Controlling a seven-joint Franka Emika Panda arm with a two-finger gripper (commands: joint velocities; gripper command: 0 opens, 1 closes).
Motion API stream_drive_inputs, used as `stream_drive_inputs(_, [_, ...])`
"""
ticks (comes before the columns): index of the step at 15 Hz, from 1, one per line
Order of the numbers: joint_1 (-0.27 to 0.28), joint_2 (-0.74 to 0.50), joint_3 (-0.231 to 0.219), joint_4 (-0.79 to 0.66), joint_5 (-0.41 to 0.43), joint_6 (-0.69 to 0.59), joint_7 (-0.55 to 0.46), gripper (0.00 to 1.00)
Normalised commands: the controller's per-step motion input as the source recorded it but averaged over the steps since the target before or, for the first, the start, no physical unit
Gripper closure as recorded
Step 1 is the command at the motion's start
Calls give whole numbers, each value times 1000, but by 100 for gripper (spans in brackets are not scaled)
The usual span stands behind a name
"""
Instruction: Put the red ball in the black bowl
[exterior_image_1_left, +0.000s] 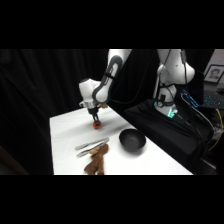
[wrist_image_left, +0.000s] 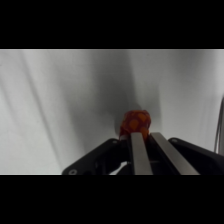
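The red ball is small and red-orange, and sits low over the white table near its far middle. My gripper comes straight down onto it from above. In the wrist view the two fingers stand close together, and the red ball is pinched at their tips, so the gripper is shut on it. Whether the ball touches the table I cannot tell. The black bowl stands empty to the right of the ball and nearer the camera, apart from the gripper.
Silver tongs lie on the table in front of the ball, left of the bowl. A brown plush toy lies by the table's near edge. Black cloth and cables cover the bench on the right.
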Motion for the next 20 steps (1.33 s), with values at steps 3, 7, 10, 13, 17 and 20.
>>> stream_drive_inputs(3, [110, -437, -88, -253, -153, -119, 70, 95])
stream_drive_inputs(7, [118, -458, -82, -265, -138, -181, 85, 95])
stream_drive_inputs(10, [137, -499, -49, -325, -121, -171, 80, 95])
stream_drive_inputs(13, [158, -533, -23, -384, -128, -126, 94, 95])
stream_drive_inputs(17, [158, -534, 13, -399, -131, -98, 116, 95])
stream_drive_inputs(20, [157, -494, 56, -387, -123, -84, 147, 95])
